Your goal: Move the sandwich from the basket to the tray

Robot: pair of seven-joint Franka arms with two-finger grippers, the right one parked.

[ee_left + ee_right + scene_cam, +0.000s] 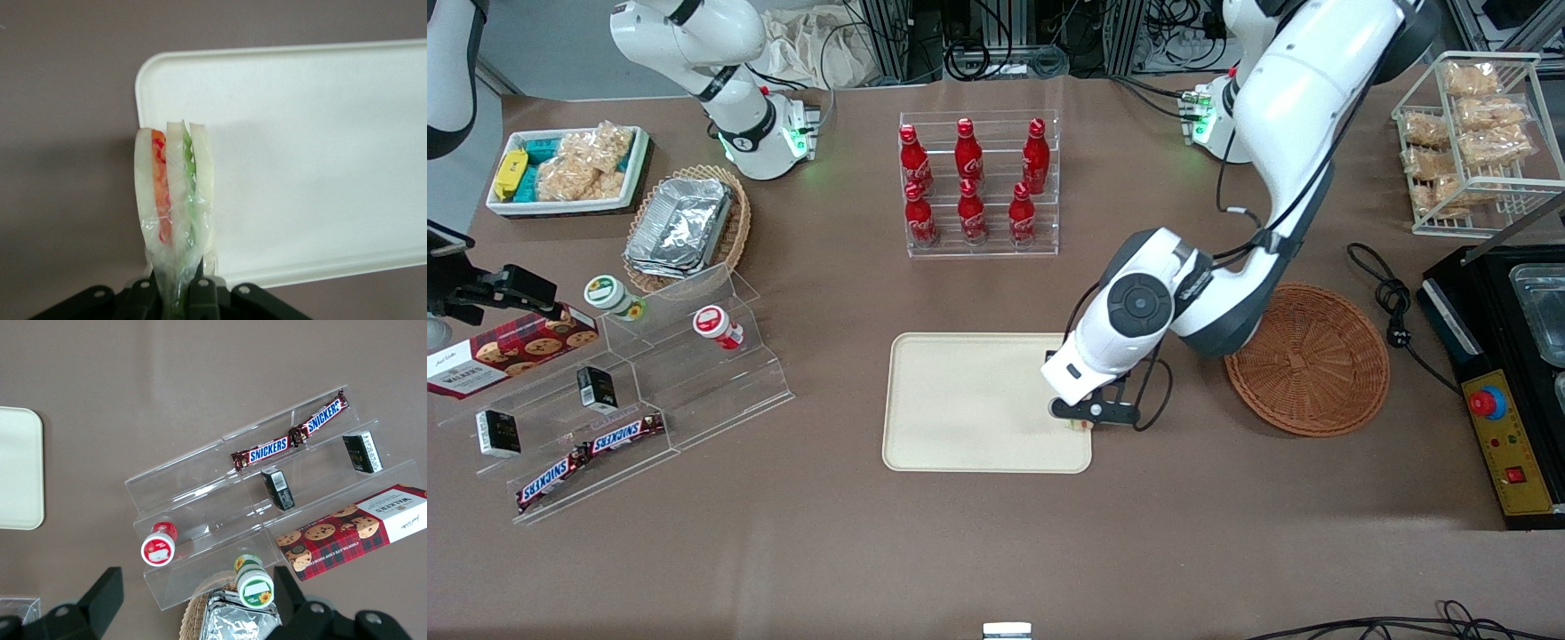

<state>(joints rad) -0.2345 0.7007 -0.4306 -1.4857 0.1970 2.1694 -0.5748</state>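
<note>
While the tool [1083,423] hangs over the tray [960,400] at the corner nearest the front camera on the working arm's end — roughly its five o'clock corner in the front view — its fingers [200,293] are clamped on the sandwich [175,193]. At about three o'clock from the tray, the basket [1312,360] sits on the table [996,551].

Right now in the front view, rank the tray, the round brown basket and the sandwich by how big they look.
1. tray, largest.
2. basket.
3. sandwich, just a sliver showing under the gripper, which is shut on it over the tray's corner.
</note>
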